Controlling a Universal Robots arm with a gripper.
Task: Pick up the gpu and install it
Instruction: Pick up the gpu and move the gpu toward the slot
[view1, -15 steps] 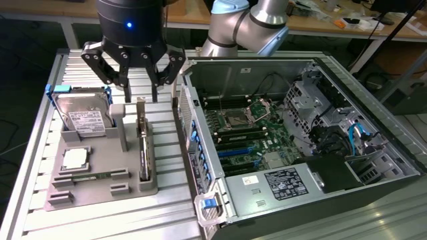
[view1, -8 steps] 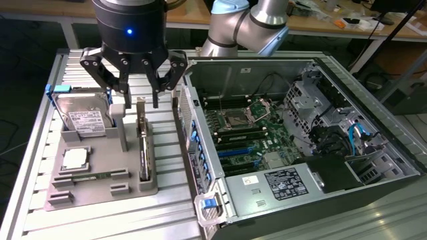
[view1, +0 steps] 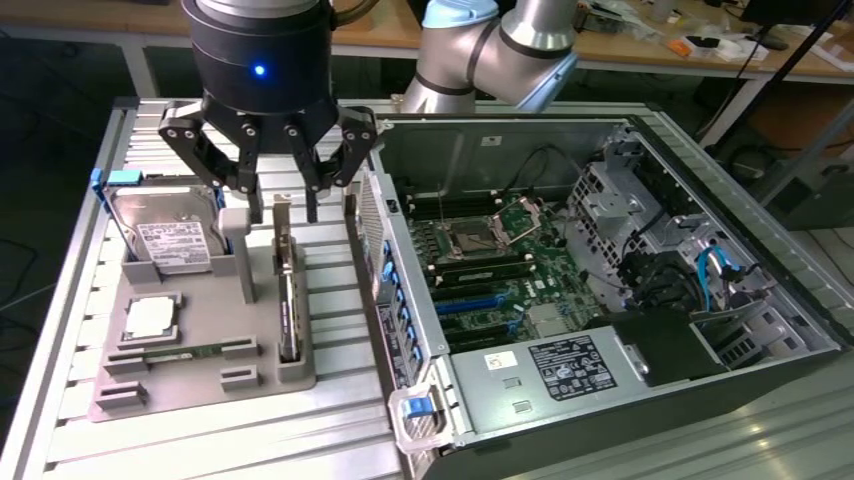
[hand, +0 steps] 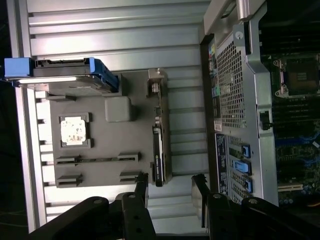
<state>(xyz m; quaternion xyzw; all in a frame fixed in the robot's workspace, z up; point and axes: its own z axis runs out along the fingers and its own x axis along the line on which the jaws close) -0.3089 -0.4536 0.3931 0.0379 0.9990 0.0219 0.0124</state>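
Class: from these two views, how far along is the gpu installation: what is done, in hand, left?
Done: the open gripper hangs above the gpu, which stands on edge in the grey holder. In hand: nothing gripped. Left: lifting the gpu and seating it in the open computer case.

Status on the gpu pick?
Gripper open, holding nothing, over the gpu. Gpu on edge in gray holder, untouched. Hard drive alongside, apart.

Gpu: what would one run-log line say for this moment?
tool: open, empty | position: above gpu | gpu: on edge in grey tray, not lifted
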